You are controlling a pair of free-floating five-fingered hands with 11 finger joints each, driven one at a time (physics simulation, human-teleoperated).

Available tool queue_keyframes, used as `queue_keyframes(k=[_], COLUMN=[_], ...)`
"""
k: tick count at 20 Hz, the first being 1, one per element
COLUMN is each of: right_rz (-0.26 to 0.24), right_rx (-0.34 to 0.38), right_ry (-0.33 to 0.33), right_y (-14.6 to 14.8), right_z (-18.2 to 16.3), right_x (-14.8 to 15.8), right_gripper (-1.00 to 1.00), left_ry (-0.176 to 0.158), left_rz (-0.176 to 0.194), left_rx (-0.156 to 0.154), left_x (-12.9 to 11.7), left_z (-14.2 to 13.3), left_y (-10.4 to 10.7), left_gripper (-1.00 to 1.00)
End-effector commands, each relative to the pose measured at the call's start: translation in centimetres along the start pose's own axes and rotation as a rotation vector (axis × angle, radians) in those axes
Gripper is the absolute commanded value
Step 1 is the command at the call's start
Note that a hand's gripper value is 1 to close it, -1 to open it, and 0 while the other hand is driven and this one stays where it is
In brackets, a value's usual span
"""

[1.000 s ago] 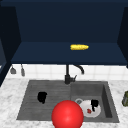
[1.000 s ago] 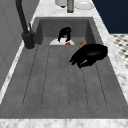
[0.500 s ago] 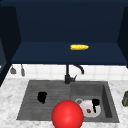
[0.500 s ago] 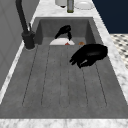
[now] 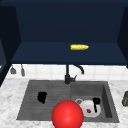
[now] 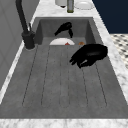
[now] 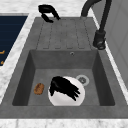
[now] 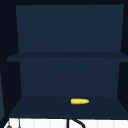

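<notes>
- The right hand (image 7: 63,88) hangs in the sink basin over the white plate (image 7: 78,98), its fingers opened out and slanting toward the back of the sink; whether the fingertips touch the plate is hard to tell, and nothing seems to be pinched between them.
- The white plate lies flat on the basin floor (image 7: 42,75), with a small red spot (image 5: 88,110) on it in the front view.
- Just beside the plate are the round drain (image 7: 82,80) on one side and a small brown lump (image 7: 39,88) on the other.
- The left hand (image 6: 88,55) floats above the ribbed draining board (image 6: 57,82), fingers relaxed and slightly bent, holding nothing.
- A black tap (image 5: 68,75) stands at the back edge between board and basin.
- A red ball (image 5: 67,114) floats in front of the front camera.
- A yellow corn cob (image 8: 79,101) lies on the lowest shelf of the dark blue cabinet (image 8: 67,75) above.
</notes>
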Motion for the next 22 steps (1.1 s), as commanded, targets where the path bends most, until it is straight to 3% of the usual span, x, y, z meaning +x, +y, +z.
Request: queue_keyframes(k=[1,7,15,22], right_rz=[0.006,0.007,0.008,0.007], right_rx=[0.000,0.013,0.020,0.022], right_ry=[-0.029,-0.034,-0.051,-0.096], right_y=[-0.8,-2.6,-4.9,-7.6], right_z=[0.2,1.2,5.4,7.3], right_x=[-0.8,-1.6,-3.2,-5.3], right_gripper=[-1.00,-1.00,-1.00,-1.00], left_ry=[0.000,0.000,0.000,0.000], left_rz=[0.000,0.000,0.000,0.000], left_rx=[0.000,0.000,0.000,0.000], left_x=[0.0,0.0,0.0,0.0], left_z=[0.0,0.0,0.0,0.0], left_y=[0.0,0.0,0.0,0.0], left_gripper=[0.00,0.00,0.00,0.00])
